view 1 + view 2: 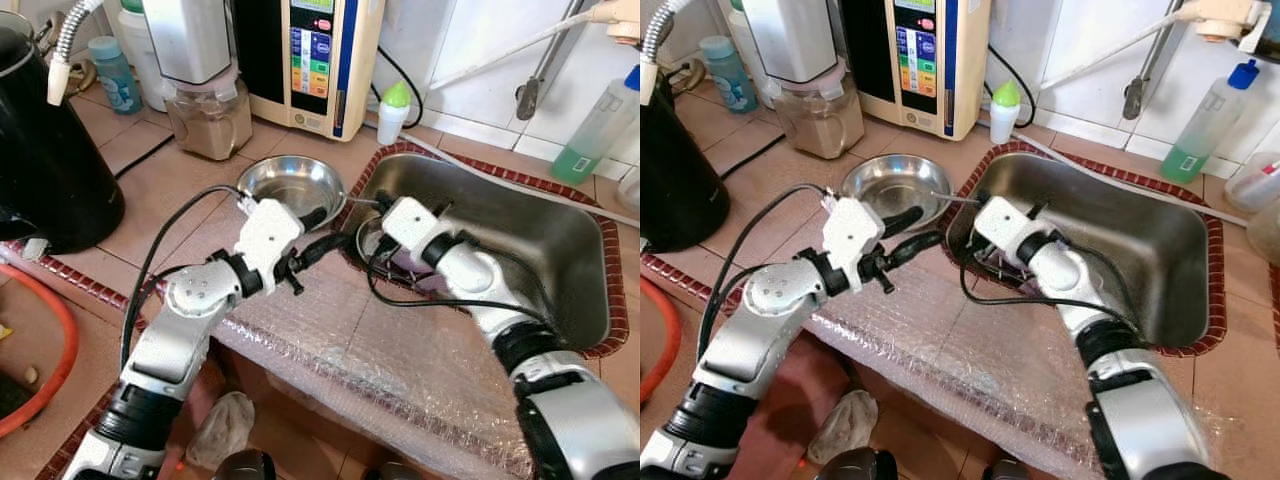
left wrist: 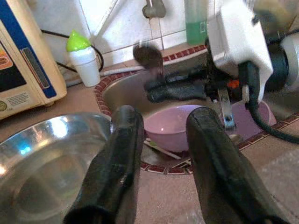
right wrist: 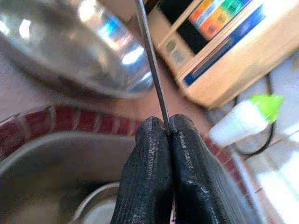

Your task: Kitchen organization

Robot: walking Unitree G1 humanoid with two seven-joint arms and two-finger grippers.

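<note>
Two grippers work at the left rim of one steel sink (image 1: 560, 250), and one thin metal utensil is held.

The right gripper (image 3: 167, 133) is pinched closed on the thin metal utensil (image 3: 152, 60), just above the sink's left rim; the utensil's far end reaches toward the one steel bowl (image 1: 292, 185), which sits on the tiled counter (image 1: 170, 190) just left of the sink. The left gripper (image 2: 161, 154) hovers between the bowl and the sink with its fingers apart and nothing between them. Inside the sink lie two lilac bowls (image 2: 172, 126). Behind the sink's left corner stands one small white bottle with a green cap (image 1: 394, 110), and beside it one water machine (image 1: 315, 60) and one blender jar (image 1: 208, 115). One green soap bottle (image 1: 598, 130) stands behind the sink's right side. Bubble wrap (image 1: 390, 370) covers the counter in front of the sink.
</note>
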